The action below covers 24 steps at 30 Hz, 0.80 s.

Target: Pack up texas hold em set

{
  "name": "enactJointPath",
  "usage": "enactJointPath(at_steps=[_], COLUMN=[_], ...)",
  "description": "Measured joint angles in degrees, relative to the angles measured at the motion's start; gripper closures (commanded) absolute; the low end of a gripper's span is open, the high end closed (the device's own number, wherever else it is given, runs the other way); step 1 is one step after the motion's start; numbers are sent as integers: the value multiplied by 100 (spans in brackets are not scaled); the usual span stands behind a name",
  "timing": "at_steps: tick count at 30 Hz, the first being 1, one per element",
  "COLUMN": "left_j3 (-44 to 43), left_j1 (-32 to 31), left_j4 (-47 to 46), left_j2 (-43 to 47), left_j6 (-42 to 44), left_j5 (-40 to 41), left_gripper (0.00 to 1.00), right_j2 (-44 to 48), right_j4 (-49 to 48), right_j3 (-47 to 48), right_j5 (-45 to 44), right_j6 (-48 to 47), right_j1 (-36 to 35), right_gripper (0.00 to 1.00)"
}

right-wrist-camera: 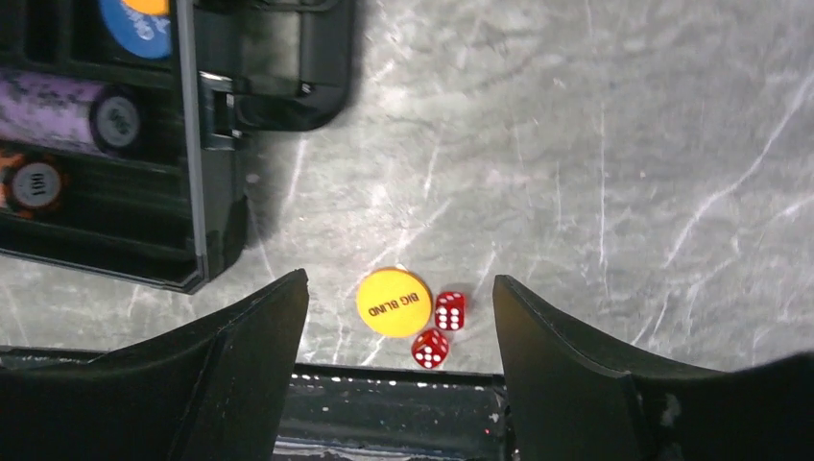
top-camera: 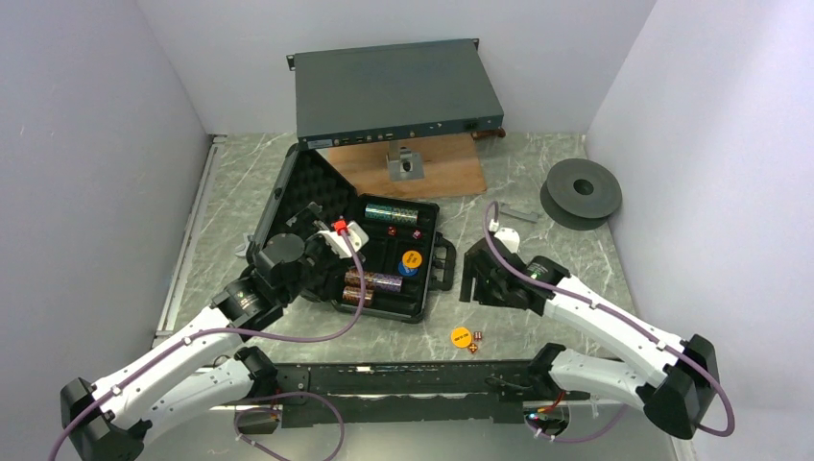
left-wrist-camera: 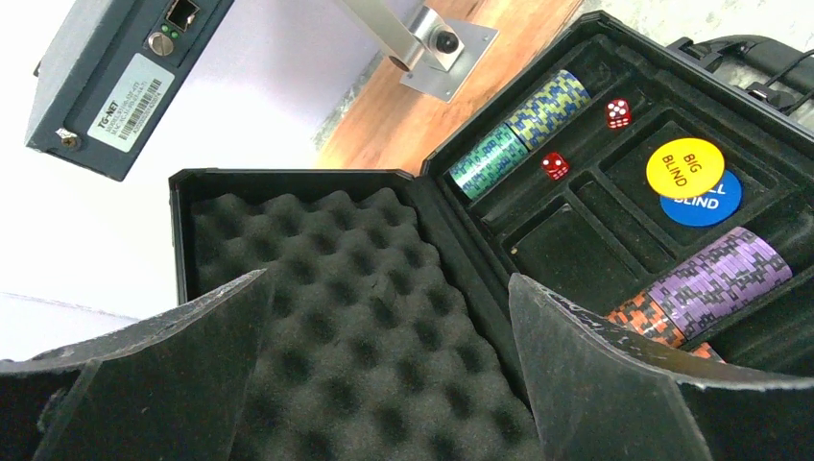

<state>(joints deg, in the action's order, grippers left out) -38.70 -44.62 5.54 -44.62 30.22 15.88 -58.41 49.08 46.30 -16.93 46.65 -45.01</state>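
The left arm point(top-camera: 173, 351) and right arm point(top-camera: 614, 322) are built alike: smooth white plastic link shells joined by rounded matte black joint housings, with bulky black elbow blocks. A thin purple cable point(top-camera: 288, 336) runs in loose loops along each arm, leaving the shell near the wrist. A small red-and-white plug point(top-camera: 339, 228) sits at the left wrist. The left gripper point(left-wrist-camera: 386, 279) and right gripper point(right-wrist-camera: 400, 279) carry broad, black, wedge-shaped fingers point(left-wrist-camera: 595, 375) with pale, scuffed edges.
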Motion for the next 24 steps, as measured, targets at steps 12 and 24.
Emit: enactJointPath(at_steps=[12, 24], left_j3=[0, 0], left_j1=[-50, -96], left_j4=[118, 129], left_j2=[-11, -11], left_j6=[2, 13], left_j5=[-17, -22], left_gripper=[1, 1], right_j2=[444, 160], right_j4=[162, -74], right_j3=[-990, -1325], right_j5=[433, 691], right_j6=[684, 789], right_j1=[-2, -9], right_gripper=[35, 43])
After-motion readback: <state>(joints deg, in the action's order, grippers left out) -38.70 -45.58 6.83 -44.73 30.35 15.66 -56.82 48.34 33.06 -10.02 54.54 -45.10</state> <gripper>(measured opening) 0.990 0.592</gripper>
